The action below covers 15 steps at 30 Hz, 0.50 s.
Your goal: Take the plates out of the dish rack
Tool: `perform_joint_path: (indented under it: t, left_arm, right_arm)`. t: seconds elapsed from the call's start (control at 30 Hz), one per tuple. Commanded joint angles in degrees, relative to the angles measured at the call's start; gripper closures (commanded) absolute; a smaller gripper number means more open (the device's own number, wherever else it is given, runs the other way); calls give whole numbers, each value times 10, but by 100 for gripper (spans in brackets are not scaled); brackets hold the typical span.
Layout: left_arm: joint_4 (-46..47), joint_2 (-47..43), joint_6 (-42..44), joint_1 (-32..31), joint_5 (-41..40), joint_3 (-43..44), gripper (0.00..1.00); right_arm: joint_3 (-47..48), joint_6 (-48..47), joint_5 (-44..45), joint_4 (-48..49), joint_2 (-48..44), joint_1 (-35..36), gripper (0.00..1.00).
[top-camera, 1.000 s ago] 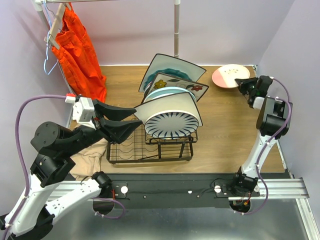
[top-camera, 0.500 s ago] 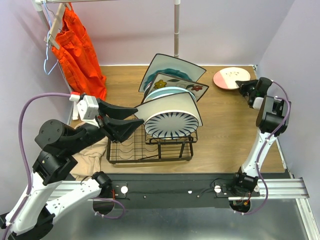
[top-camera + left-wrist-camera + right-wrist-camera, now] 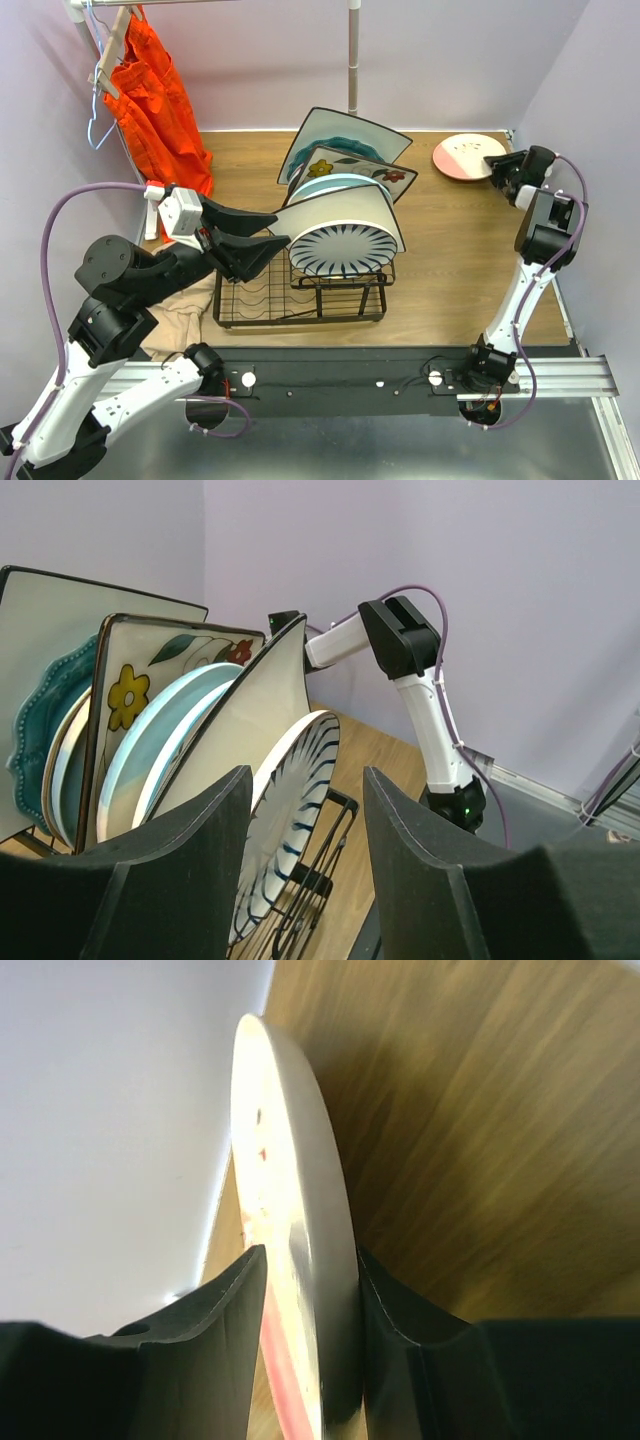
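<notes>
The black wire dish rack (image 3: 300, 300) stands mid-table with several plates on edge. A round blue-striped plate (image 3: 345, 248) is at the front. Behind it are a cream square plate (image 3: 325, 212), a mint plate (image 3: 330, 185), a flower-print square plate (image 3: 358, 168) and a teal scalloped plate (image 3: 340, 140). My left gripper (image 3: 268, 234) is open, just left of the striped plate (image 3: 290, 810), with its jaws apart in front of the plate's rim. My right gripper (image 3: 499, 168) is opening around the edge of the cream-pink plate (image 3: 462, 157) at the far right corner. The right wrist view shows that plate (image 3: 290, 1190) between the fingers (image 3: 400, 1310).
An orange garment (image 3: 155, 100) hangs from a hanger at the far left. A metal pole (image 3: 353, 55) stands behind the rack. A beige cloth (image 3: 180, 310) lies under my left arm. Purple walls close in the back and right sides.
My right gripper has carried the cream-pink plate to the right, toward the corner wall. My left arm has shifted slightly right, toward the rack.
</notes>
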Motion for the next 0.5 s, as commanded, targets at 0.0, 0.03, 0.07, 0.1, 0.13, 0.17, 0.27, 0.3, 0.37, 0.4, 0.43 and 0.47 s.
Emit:
perform_joint_path:
  t: [0.0, 0.03, 0.07, 0.1, 0.13, 0.17, 0.27, 0.3, 0.37, 0.4, 0.43, 0.47]
  left_arm:
    - [-11, 3, 6, -2, -12, 1, 43]
    - [-12, 2, 7, -2, -12, 1, 43]
    - [-11, 3, 7, -3, -12, 1, 43]
    - [-12, 4, 8, -2, -13, 2, 42]
    - [-12, 5, 8, -2, -14, 2, 42]
    - [-11, 3, 8, -3, -14, 2, 42]
    - [-11, 6, 10, -3, -15, 2, 42]
    - [-12, 7, 11, -2, -15, 3, 42]
    - [-11, 9, 12, -2, -14, 3, 42]
    - [-11, 9, 13, -3, -14, 3, 43]
    - [-12, 10, 13, -2, -14, 3, 43]
    - [-12, 10, 13, -3, -13, 3, 42]
  right_arm:
    - [42, -57, 53, -47, 5, -22, 51]
    - [50, -64, 59, -69, 6, -23, 50]
    - [56, -70, 66, -81, 9, -23, 50]
    - [60, -81, 81, -90, 9, -24, 50]
    - [62, -85, 87, -98, 9, -25, 49]
    - [62, -87, 91, -100, 8, -25, 49]
    - [64, -95, 98, -104, 9, -25, 49]
    - [64, -99, 100, -105, 9, -25, 49]
    - [62, -104, 104, -110, 10, -25, 49]
    - [61, -106, 108, -111, 8, -25, 49]
    - [60, -109, 121, -121, 3, -25, 49]
    - [59, -111, 128, -128, 0, -25, 49]
